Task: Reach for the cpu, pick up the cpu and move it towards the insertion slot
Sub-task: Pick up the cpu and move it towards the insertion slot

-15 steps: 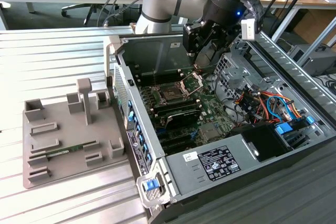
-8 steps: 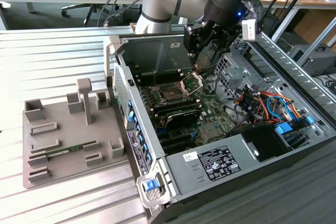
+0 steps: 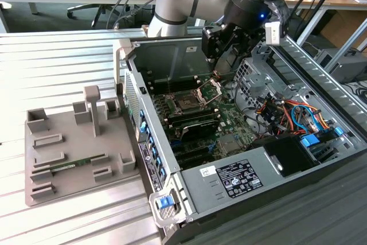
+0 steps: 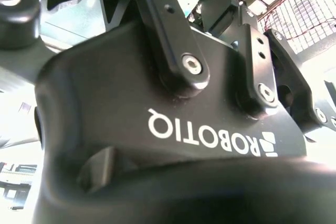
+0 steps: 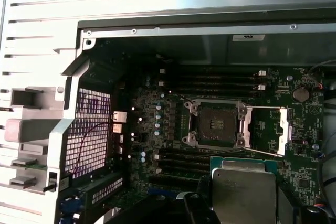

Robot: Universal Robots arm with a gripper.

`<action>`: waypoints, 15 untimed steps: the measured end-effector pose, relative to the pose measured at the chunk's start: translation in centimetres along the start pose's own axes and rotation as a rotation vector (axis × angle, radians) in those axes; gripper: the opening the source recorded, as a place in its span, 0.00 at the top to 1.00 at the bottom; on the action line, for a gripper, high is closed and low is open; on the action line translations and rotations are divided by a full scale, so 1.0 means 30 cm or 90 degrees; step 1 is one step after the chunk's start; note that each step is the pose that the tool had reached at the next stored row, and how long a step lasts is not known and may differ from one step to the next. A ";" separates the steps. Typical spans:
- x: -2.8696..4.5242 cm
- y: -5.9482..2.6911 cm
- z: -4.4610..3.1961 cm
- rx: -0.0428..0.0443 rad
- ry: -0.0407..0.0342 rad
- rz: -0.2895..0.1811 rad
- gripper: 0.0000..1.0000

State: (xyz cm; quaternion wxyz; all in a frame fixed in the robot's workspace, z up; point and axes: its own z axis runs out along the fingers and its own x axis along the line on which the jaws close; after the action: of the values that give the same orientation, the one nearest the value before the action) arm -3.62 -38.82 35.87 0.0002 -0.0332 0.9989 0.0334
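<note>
The cpu (image 5: 243, 188) sits in the gripper (image 5: 241, 203), held above the open computer case (image 3: 189, 193) with its pale metal top facing the first wrist camera and a dark finger (image 5: 197, 208) against its side, so the jaws are closed on the chip's edges. The insertion slot (image 5: 215, 124) lies near it on the green motherboard (image 5: 157, 124), its silver clamp frame (image 5: 283, 129) swung open. In the exterior view the gripper (image 3: 221, 67) hangs inside the case over the slot (image 3: 187, 104), well apart from the grey tray (image 3: 74, 153).
</note>
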 end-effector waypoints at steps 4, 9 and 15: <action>-0.005 0.000 0.002 0.0000 0.0000 0.000 0.45; -0.011 -0.001 0.005 0.0000 0.0000 0.000 0.45; -0.017 -0.001 0.008 0.0000 0.0000 0.000 0.45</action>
State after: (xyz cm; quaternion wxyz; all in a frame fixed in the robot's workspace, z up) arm -3.12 -38.80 35.63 0.0002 -0.0332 0.9989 0.0334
